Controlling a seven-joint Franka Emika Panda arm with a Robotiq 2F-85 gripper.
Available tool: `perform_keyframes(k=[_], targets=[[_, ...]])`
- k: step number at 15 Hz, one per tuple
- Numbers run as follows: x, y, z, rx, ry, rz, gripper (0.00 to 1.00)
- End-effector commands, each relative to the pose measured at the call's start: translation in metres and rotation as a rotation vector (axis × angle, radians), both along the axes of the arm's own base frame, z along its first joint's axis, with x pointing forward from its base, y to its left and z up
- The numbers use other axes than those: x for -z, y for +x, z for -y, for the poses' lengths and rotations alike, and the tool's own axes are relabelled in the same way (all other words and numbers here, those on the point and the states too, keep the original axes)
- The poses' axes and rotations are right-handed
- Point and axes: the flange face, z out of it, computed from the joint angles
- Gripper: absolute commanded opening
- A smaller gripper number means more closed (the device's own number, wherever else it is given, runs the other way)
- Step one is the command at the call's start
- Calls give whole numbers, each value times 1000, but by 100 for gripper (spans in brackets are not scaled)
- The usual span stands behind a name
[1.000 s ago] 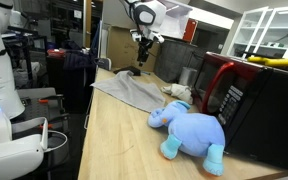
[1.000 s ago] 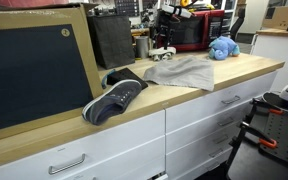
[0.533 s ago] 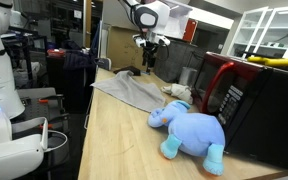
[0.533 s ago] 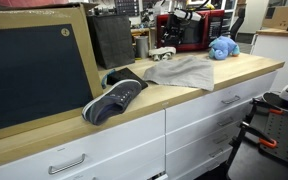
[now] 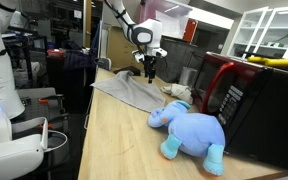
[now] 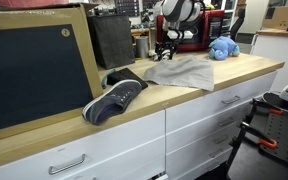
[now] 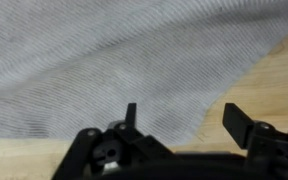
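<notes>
A grey cloth (image 5: 134,92) (image 6: 184,72) lies spread on the wooden counter (image 5: 114,140). My gripper (image 5: 149,72) (image 6: 164,52) hangs low over the cloth's far end. In the wrist view the cloth (image 7: 104,60) fills most of the frame, and its edge runs between my two fingers. The gripper (image 7: 182,112) is open with nothing between its jaws. One fingertip (image 7: 131,110) is over the cloth, the other over bare wood (image 7: 274,70).
A blue plush elephant (image 5: 192,130) (image 6: 222,47) sits beside a red and black microwave (image 5: 239,100). A small white object (image 5: 177,91) lies near the cloth. A dark shoe (image 6: 114,98) rests at the counter's other end by a large black board (image 6: 34,65).
The arm has come down from above and moved over the cloth's end. The jaws have spread wider than a second ago.
</notes>
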Motion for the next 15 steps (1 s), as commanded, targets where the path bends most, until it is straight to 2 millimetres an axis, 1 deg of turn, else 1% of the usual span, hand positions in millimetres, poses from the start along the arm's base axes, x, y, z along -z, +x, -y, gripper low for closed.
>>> perform_keyframes(k=[1, 2, 3, 4, 5, 6, 7, 8, 9, 12, 13, 15], targets=[[13, 16, -1, 27, -49, 34, 56], [18, 19, 0, 25, -63, 39, 60], [24, 21, 3, 23, -80, 47, 87], [27, 24, 6, 19, -96, 54, 88], [33, 27, 9, 8, -119, 67, 39], [37, 30, 13, 4, -137, 81, 42], [41, 32, 16, -1, -152, 92, 41], [45, 33, 19, -3, -163, 101, 34], [47, 34, 21, -2, -170, 107, 25], [50, 34, 26, -4, -190, 107, 3], [52, 33, 29, -1, -198, 105, 0], [54, 35, 34, 6, -218, 118, 0]])
